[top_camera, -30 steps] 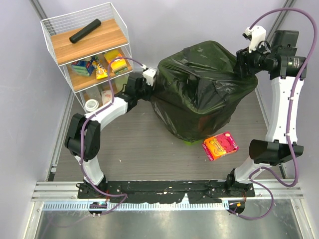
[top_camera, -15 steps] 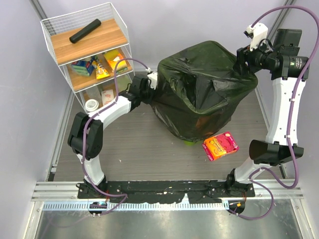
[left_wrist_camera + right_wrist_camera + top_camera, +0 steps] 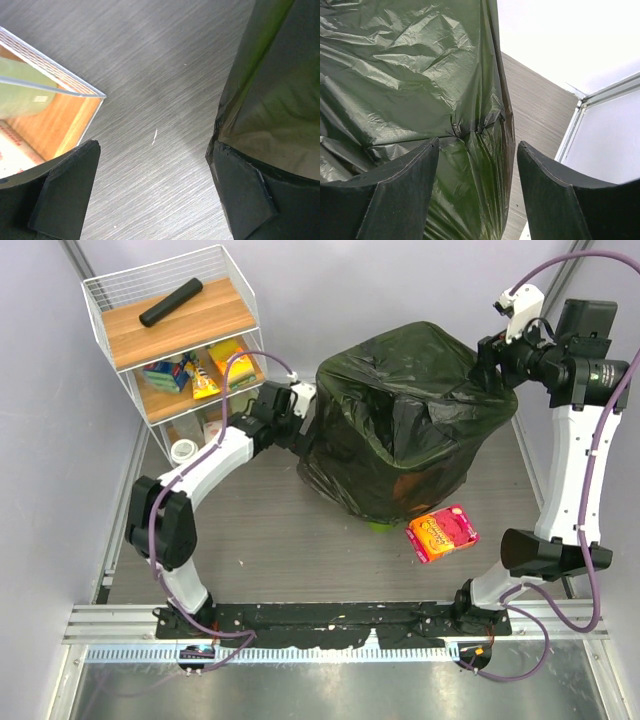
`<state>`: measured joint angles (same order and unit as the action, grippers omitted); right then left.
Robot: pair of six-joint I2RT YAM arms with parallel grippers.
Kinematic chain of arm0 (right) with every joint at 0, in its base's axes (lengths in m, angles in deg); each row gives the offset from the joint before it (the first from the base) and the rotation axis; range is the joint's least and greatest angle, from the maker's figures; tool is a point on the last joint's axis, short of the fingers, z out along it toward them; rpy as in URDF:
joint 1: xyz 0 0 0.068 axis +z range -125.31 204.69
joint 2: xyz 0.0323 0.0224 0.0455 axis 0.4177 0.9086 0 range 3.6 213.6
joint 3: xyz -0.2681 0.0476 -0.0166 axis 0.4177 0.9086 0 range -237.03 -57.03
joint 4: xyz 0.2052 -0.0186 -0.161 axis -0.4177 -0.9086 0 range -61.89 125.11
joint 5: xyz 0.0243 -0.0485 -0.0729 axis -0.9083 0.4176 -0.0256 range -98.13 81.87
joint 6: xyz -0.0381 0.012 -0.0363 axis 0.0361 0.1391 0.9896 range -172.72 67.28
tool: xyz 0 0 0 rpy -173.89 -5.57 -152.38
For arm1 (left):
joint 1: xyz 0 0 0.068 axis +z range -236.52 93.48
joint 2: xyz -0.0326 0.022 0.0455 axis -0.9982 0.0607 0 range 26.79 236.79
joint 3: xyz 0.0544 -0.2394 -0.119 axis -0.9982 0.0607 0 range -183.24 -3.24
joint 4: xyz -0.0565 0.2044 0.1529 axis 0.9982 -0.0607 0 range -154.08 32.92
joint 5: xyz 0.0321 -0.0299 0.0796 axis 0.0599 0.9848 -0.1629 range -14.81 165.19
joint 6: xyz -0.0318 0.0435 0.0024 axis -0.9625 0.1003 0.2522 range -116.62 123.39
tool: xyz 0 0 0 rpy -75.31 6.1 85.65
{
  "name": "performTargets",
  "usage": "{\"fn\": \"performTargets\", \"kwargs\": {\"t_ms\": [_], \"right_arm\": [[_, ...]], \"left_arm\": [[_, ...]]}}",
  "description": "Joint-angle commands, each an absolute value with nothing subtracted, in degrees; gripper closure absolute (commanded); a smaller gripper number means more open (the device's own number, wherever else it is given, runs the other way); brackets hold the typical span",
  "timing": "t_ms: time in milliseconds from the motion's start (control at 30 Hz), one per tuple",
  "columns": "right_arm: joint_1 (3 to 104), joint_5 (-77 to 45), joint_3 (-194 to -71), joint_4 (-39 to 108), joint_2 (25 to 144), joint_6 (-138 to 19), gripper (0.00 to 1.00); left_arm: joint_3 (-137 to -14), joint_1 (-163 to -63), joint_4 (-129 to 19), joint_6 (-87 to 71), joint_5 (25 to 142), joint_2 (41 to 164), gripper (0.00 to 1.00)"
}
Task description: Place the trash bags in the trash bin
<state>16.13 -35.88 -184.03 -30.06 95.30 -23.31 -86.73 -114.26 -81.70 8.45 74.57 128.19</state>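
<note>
The glossy black trash bag (image 3: 400,425) is draped over the trash bin (image 3: 378,527), of which only a lime-green sliver shows at the bag's lower edge. My left gripper (image 3: 303,415) is at the bag's left side, open wide. In the left wrist view only bare table lies between its fingers (image 3: 154,147), and the bag (image 3: 280,90) hangs right beside the right finger (image 3: 245,195). My right gripper (image 3: 487,358) is at the bag's upper right corner. Its jaws stand apart with a crinkled fold of the bag (image 3: 480,165) hanging between them (image 3: 478,145), not pinched.
A white wire shelf rack (image 3: 105,300) stands at the back left with a rolled black cylinder (image 3: 170,302) on top and packets below. Its corner (image 3: 45,115) is close to my left finger. A white round tub stands on the rack's bottom shelf, and a pink packet (image 3: 442,532) lies on the table.
My left gripper has opened and let go of the bag's left side, pulling back a little toward the rack. The right arm has risen slightly.
</note>
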Motion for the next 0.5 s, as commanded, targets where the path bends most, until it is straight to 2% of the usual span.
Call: {"fn": "performTargets", "kwargs": {"t_ms": [0,200,467], "right_arm": [[16.3,-37.6,-184.8,-28.5,91.8,-22.8,0.32],[17.2,-43.5,-186.8,-29.1,92.0,-26.0,0.32],[33.1,-33.0,-191.7,-31.6,98.2,-26.0,0.33]], "left_arm": [[-91.7,-114.0,-86.5,9.1,72.7,120.7,0.0],[-99.9,-114.0,-95.5,9.5,70.9,115.2,0.0],[-102.1,-113.7,-98.1,9.9,66.0,110.7,0.0]]}}
